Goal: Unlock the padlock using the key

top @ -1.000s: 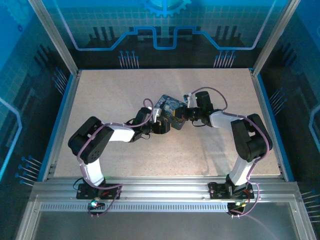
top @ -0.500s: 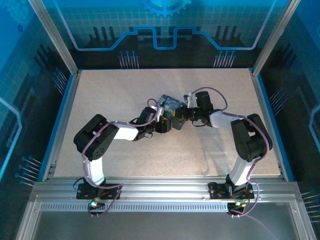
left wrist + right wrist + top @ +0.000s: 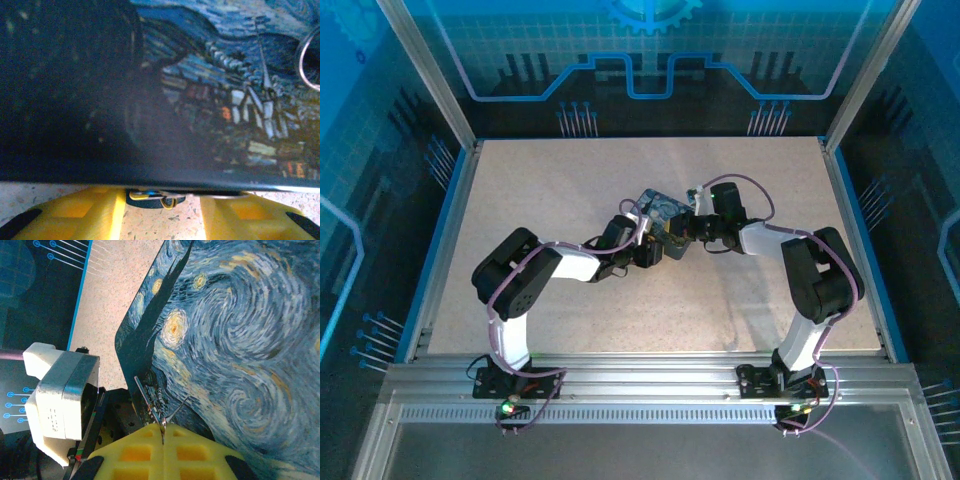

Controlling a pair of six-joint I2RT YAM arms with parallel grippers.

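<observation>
Right hand [image 3: 163, 434] pinches the thin, stiff, slippery key [image 3: 160, 423]; left hand [image 3: 160, 206] gapes wide beside the light padlock [image 3: 149, 196] at the box [image 3: 200, 100] edge; best gripped by its body

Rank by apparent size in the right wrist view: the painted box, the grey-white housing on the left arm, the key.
1. painted box, largest by far, though cropped.
2. grey-white housing.
3. key, a thin sliver pinched in the right end effector; nearest the camera yet smallest, so the order holds.
</observation>
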